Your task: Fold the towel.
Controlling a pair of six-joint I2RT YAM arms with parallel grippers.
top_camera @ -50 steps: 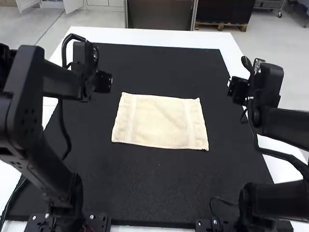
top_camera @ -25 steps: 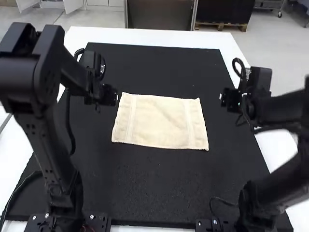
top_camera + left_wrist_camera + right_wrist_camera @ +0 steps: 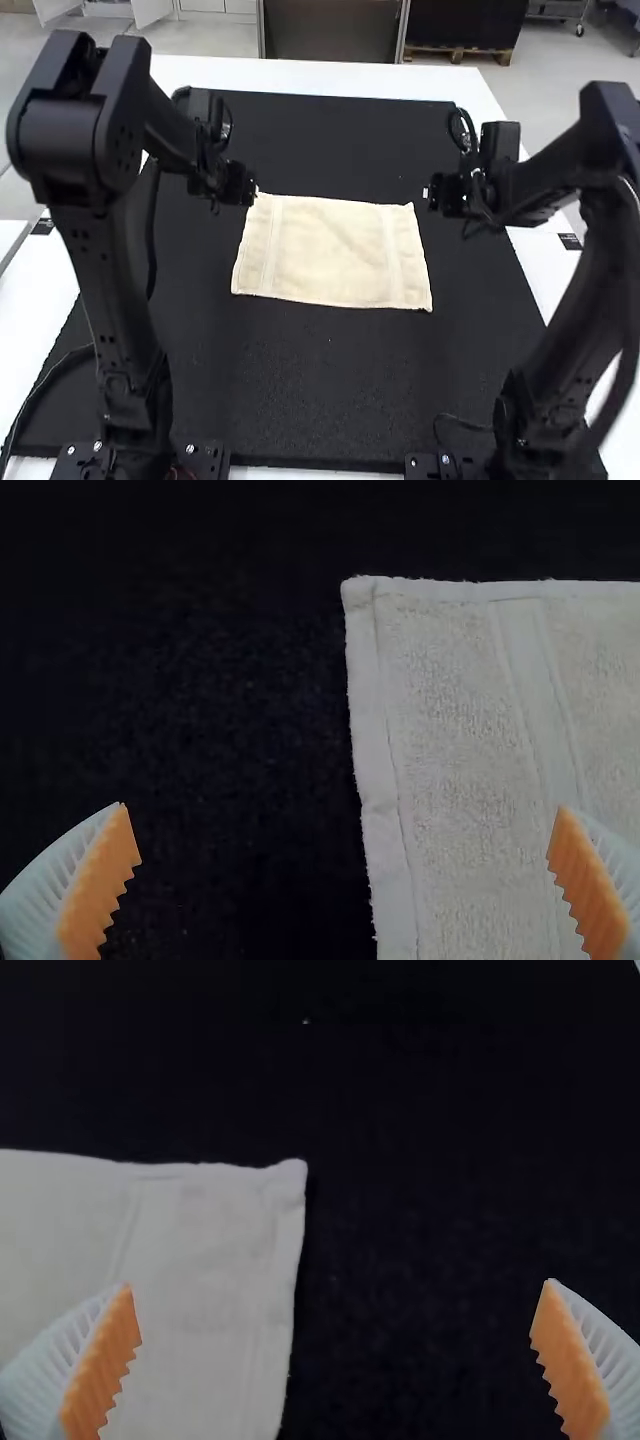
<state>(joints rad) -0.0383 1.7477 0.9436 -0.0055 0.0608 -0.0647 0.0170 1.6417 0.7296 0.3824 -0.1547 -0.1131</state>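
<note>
The towel [image 3: 333, 250] is laid out flat near the centre of the high view, on the black mat [image 3: 320, 390]; whether one or more layers are present cannot be determined. The left gripper [image 3: 342, 808] is positioned just beside the towel's upper left corner in the high view, and the right gripper [image 3: 341, 1282] is located near the upper right corner, slightly apart from it. Both grippers are spread wide, with nothing held between their fingers. The folding step is judged to be at its start, with the two upper corners likely to be pinched next and carried toward the towel's lower edge. If closure is commanded too high, the thin edge may be missed and empty pads brought together. If the fingers are pressed too hard against the mat, the cloth may be dragged and bunched by friction. Should only one corner be secured, a skewed, diagonal fold would be expected, as the free side would be left behind. Unequal lift height or travel may cause the upper edge to be laid down out of line with the lower edge. If the corners are drawn inward during transfer, a sag or crease may be formed in the middle
</note>
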